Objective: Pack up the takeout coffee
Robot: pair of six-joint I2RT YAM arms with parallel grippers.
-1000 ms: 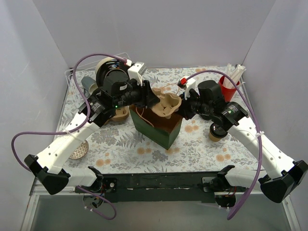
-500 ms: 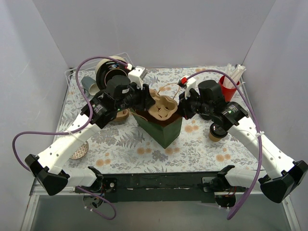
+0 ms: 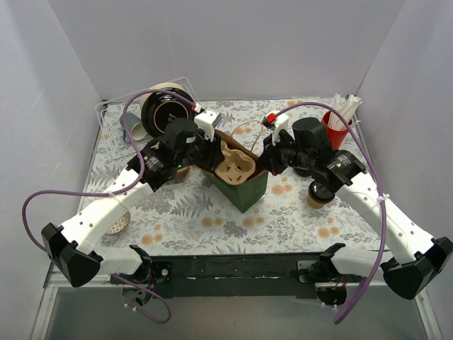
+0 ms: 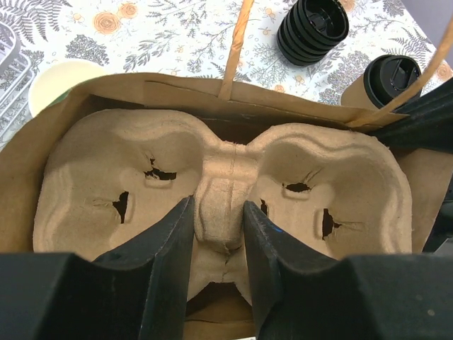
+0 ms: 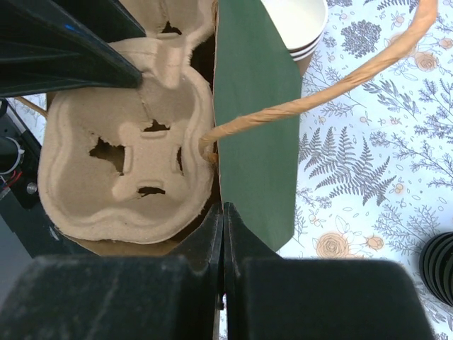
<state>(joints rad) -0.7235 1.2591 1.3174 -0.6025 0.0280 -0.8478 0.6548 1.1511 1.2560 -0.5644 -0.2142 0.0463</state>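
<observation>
The left tool point(image 4: 218, 210) pinches the central ridge of the pulp cup carrier point(image 4: 333, 166), which sits in the mouth of the paper bag point(image 5: 255, 106). The right tool point(image 5: 223, 211) is pressed together on the bag's rim, at the carrier's 3 o'clock in the overhead view. The takeout coffee point(image 3: 320, 193) stands upright on the bench point(image 3: 177, 212), farther out toward 3 o'clock, beneath the right arm and near a stack of black lids point(image 4: 313, 28). It is probably light but spillable. Its thin paper wall would dent and the lid could pop, so grip the body just below the lid, gently, keeping it upright.
</observation>
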